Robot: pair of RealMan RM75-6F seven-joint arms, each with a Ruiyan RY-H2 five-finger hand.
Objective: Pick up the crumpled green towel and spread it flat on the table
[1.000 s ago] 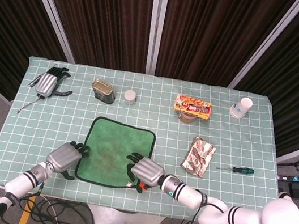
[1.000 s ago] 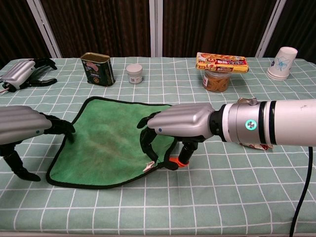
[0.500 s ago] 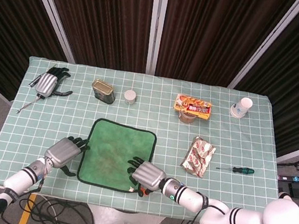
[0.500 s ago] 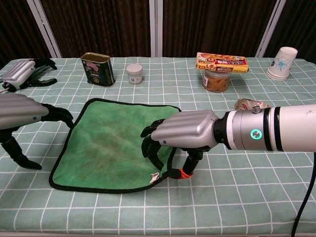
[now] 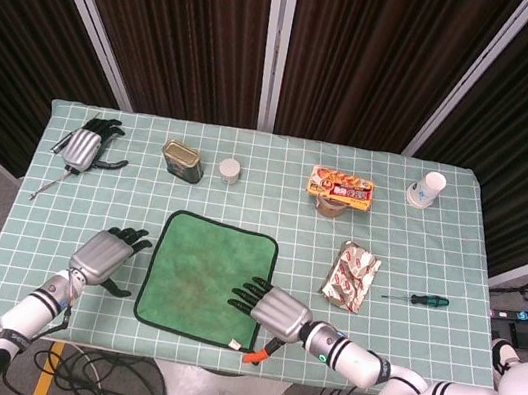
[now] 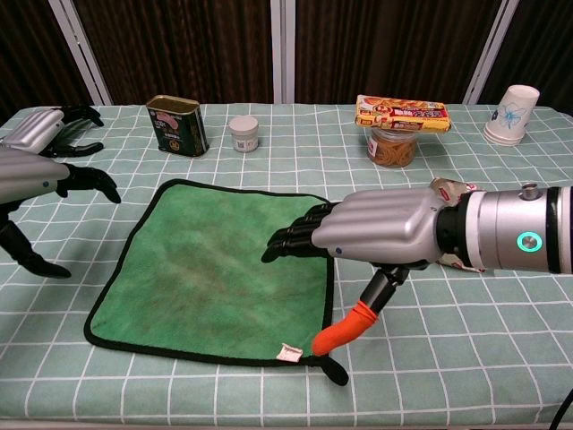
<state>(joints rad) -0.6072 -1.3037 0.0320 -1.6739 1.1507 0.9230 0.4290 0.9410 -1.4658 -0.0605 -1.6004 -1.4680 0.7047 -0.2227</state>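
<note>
The green towel (image 5: 207, 277) (image 6: 206, 269) lies spread flat with a black hem near the table's front edge. My left hand (image 5: 104, 257) (image 6: 27, 175) is open and sits off the towel, just left of it, with nothing in it. My right hand (image 5: 275, 311) (image 6: 385, 228) is open at the towel's right edge. Its fingers (image 6: 295, 240) stretch out over the cloth, and its orange-tipped thumb (image 6: 345, 331) points down beside the near right corner. I cannot tell whether the fingers touch the towel.
A spare robot hand (image 5: 86, 142) (image 6: 40, 130) lies at the far left. Along the back stand a tin can (image 5: 182, 160), a small jar (image 5: 230, 171), a snack box on a jar (image 5: 341, 186) and a paper cup (image 5: 428, 188). At the right lie a packet (image 5: 349, 275) and a screwdriver (image 5: 419, 299).
The right hand has let go of the towel and opened. The left hand drew away to the left, the right hand moved off to the right, and the towel now lies flatter.
</note>
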